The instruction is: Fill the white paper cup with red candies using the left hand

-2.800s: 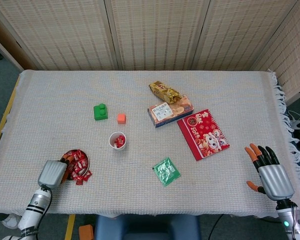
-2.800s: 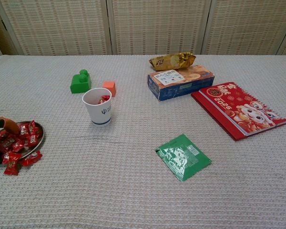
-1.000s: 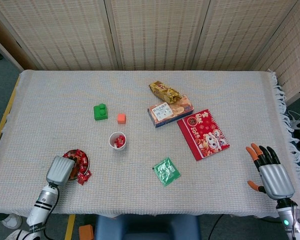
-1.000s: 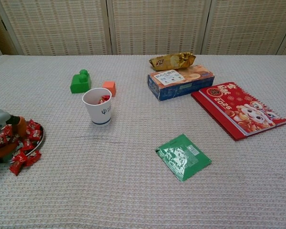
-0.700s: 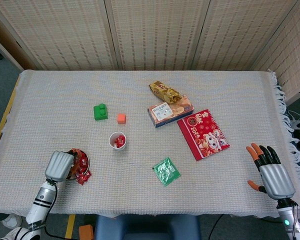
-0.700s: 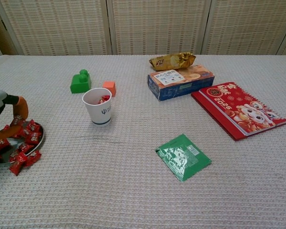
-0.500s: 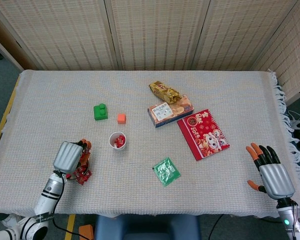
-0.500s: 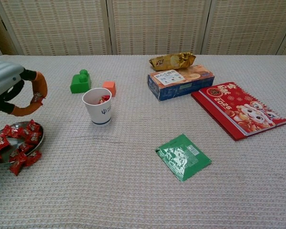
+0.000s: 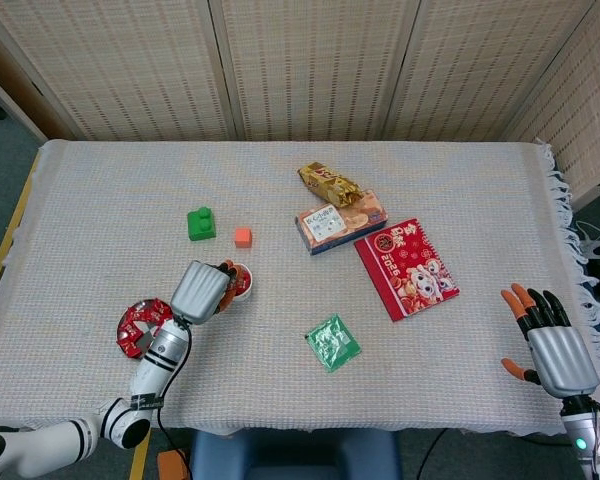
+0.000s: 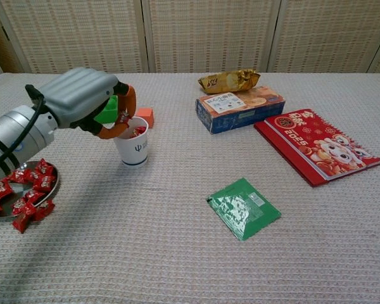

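My left hand (image 10: 88,98) hangs palm down over the white paper cup (image 10: 130,143) at mid-table, fingertips (image 10: 120,120) curled at its rim, pinching a red candy (image 10: 123,118), while my right hand (image 9: 546,343) rests at the table's near right corner, fingers spread, holding nothing.

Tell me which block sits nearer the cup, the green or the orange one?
The orange block: it lies just behind the cup, while the green block sits farther back and to the left.
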Motion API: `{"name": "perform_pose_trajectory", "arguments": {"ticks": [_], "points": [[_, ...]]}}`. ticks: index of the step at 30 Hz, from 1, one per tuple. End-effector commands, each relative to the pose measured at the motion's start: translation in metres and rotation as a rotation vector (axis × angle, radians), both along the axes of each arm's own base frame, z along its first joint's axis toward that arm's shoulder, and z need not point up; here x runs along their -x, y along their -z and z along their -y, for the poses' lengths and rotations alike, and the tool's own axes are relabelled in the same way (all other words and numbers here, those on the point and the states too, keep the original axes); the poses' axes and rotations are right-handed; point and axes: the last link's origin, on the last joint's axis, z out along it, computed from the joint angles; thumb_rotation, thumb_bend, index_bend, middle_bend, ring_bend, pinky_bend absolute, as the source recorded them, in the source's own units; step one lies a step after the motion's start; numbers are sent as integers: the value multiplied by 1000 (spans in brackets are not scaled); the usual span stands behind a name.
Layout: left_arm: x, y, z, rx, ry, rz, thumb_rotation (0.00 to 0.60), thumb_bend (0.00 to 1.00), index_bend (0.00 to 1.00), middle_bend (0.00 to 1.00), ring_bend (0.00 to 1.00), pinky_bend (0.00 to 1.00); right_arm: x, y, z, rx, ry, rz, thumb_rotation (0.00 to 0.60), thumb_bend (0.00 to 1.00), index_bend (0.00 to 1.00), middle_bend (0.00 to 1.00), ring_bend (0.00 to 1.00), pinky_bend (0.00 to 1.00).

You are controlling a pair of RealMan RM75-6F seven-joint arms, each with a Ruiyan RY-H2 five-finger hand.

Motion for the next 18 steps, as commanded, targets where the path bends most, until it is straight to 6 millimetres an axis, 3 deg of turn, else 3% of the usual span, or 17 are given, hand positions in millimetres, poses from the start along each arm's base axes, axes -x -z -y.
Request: {"name": "perform_pose_trajectory", "arguments": {"ticks": [1,5,18], "points": [[-2,8,-6,-2,-2,-33,600,563,642,674,777,1000,0,-1,0,2,1,1,600,62,0,0,0,0],[1,10,-8,-3,-6,-51,600,513,439,538,772,1000,0,-1,0,2,0,3,600,62,0,0,0,0],[-1,3,3,41,3,-27,600,446,215,310,766,1000,-4,2,-2,-6,-16,0,600,62,0,0,0,0]]}}
